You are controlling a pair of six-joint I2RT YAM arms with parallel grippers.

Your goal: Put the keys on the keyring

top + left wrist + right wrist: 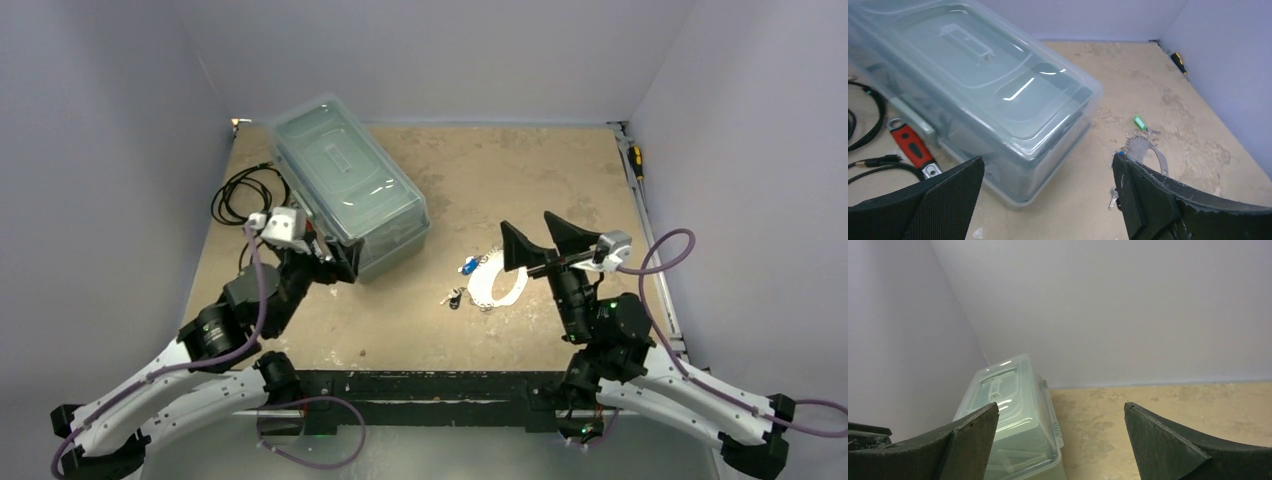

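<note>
Farthest left on the table, coiled black cables point(238, 190) lie beside a clear lidded box point(350, 185). In the left wrist view a red-handled tool point(910, 145) sits between them, its near end hidden behind the gripper finger. The left gripper point(335, 262) is raised at the box's near corner, its jaws spread wide with nothing between them; from its own camera the fingers point(948, 200) cut off the near table.

Right of the box, in the middle, lies the pale keyring point(497, 288), its far right edge covered from above by the right gripper point(528, 235). The blue-headed key point(467, 265) lies at its far left, the dark key point(455, 297) just left of it. The green-headed key point(1139, 122), at the ring's far side, is clear only from the left wrist. Whether any key is threaded on is too small to tell.

The right gripper hangs raised, jaws wide and empty; its camera shows only wall, box and bare table. A yellow-handled screwdriver point(636, 160) lies along the far right edge.
</note>
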